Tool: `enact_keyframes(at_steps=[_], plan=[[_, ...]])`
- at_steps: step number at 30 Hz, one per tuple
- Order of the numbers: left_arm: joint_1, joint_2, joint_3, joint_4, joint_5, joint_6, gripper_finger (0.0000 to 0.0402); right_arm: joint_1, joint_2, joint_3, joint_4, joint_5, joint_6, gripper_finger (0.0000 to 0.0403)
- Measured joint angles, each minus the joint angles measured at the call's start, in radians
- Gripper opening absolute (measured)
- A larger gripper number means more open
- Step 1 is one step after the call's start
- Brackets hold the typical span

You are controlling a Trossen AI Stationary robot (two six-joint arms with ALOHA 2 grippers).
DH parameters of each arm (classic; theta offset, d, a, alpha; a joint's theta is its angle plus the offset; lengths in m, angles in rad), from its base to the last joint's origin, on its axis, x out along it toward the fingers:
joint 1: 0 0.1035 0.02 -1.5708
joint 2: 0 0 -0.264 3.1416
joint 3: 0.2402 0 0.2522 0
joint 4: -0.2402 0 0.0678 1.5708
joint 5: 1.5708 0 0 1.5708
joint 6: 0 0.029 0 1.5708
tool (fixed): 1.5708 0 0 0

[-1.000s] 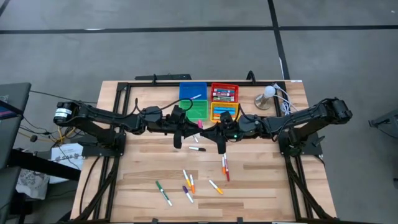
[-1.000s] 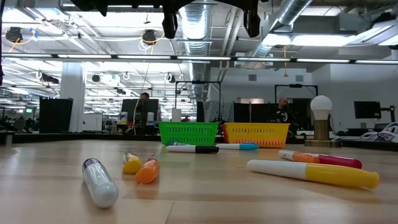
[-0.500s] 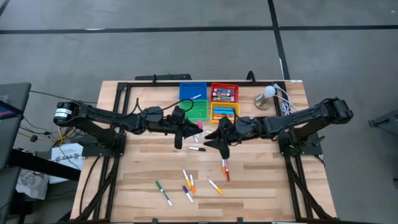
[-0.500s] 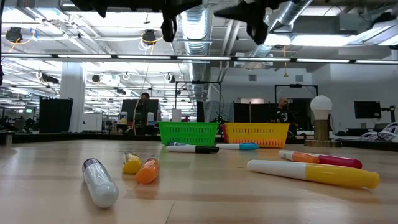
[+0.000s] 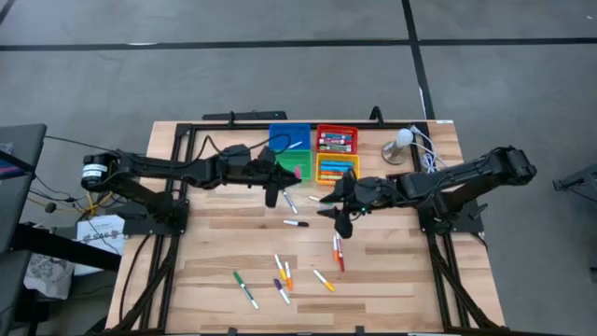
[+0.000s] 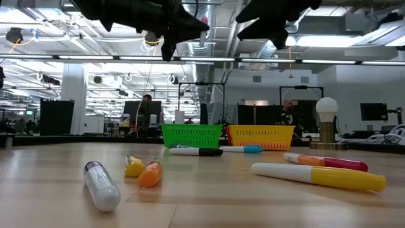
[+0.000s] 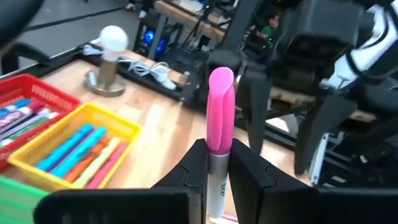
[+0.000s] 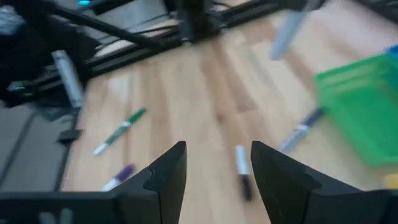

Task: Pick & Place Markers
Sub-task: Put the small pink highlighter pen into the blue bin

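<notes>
- The left tool [image 7: 217,165], clenched on a pink-capped marker [image 7: 220,112], had swung back over half a second to hover beside the green bin [image 5: 297,164].
- That looked like a drop coming, though which bin was unclear.
- The right tool [image 8: 214,168], fingers spread and empty, had shifted outward above the black-capped marker [image 5: 296,223] lying on the desk [image 5: 392,271].
- Other markers [image 5: 280,275] lay scattered nearer the front edge.

Markers scattered across the wooden bench [image 6: 209,190]

Near: a purple-capped marker [image 6: 102,185], yellow-capped marker [image 6: 133,166], orange-capped marker [image 6: 150,173], and a white-and-yellow marker [image 6: 319,176]. Behind stand a green bin [image 6: 192,135] and a yellow bin [image 6: 261,136].
</notes>
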Motion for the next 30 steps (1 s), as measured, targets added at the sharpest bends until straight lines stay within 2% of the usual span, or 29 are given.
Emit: enact_keyframes(at_steps=[8,15,19,24,30], plan=[[0.131,0.0,0.057,-0.114,0.027,0.15,0.0038,-0.014,-0.132,0.0,-0.119,0.222,-0.011,0.016],[0.251,0.037,0.136,-0.123,0.032,0.277,0.0038,-0.014,-0.232,0.0,-0.219,0.28,-0.018,0.0153],[0.29,0.137,0.202,-0.178,0.096,0.328,0.0038,-0.015,-0.278,0.0,-0.281,0.314,-0.018,0.0148],[0.347,0.297,0.355,-0.409,0.097,0.464,0.0038,-0.015,-0.337,0.0,-0.355,0.354,0.008,0.0139],[0.465,0.453,0.518,-0.525,0.101,0.56,0.0038,-0.014,-0.412,-0.042,-0.405,0.362,0.077,0.013]])
